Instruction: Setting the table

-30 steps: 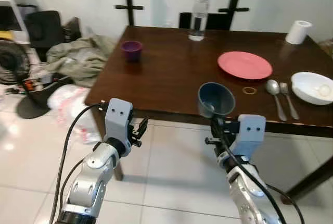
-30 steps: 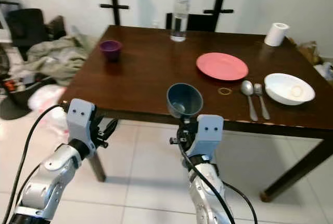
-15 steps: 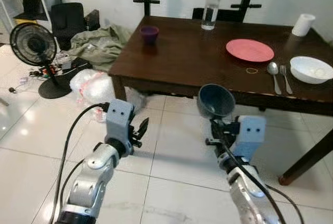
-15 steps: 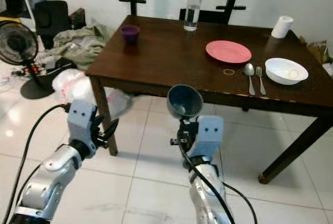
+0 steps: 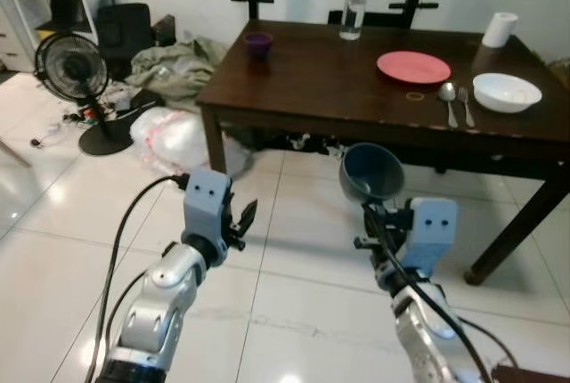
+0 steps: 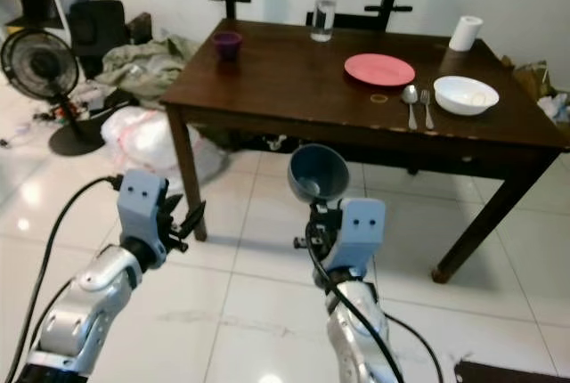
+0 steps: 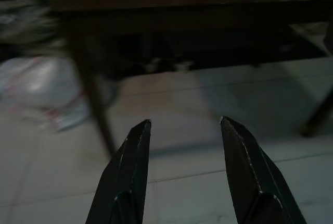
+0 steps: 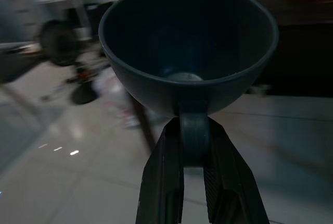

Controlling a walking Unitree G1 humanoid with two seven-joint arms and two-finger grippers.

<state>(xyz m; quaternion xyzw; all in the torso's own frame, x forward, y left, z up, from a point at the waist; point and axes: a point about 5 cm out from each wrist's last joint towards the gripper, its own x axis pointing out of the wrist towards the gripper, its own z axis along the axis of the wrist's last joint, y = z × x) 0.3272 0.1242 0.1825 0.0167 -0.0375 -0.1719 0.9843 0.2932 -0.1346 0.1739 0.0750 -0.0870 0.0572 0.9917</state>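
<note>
Dark blue and smooth, the round cup (image 5: 370,172) is held by its handle between the clenched fingers of the right gripper (image 8: 193,146), raised over the glossy white tile floor (image 5: 294,258), tilted with its mouth toward the camera, well apart from the dark wooden table (image 5: 321,89). The left gripper (image 7: 184,146) is lifted at similar height, its two pointed black fingers spread apart with nothing between them. On the table stand a flat pink plate (image 5: 413,67), a white bowl (image 5: 506,92), a spoon (image 5: 448,98) and a fork (image 5: 465,102) side by side between them, a small purple cup (image 5: 258,43) and a clear bottle (image 5: 354,2).
</note>
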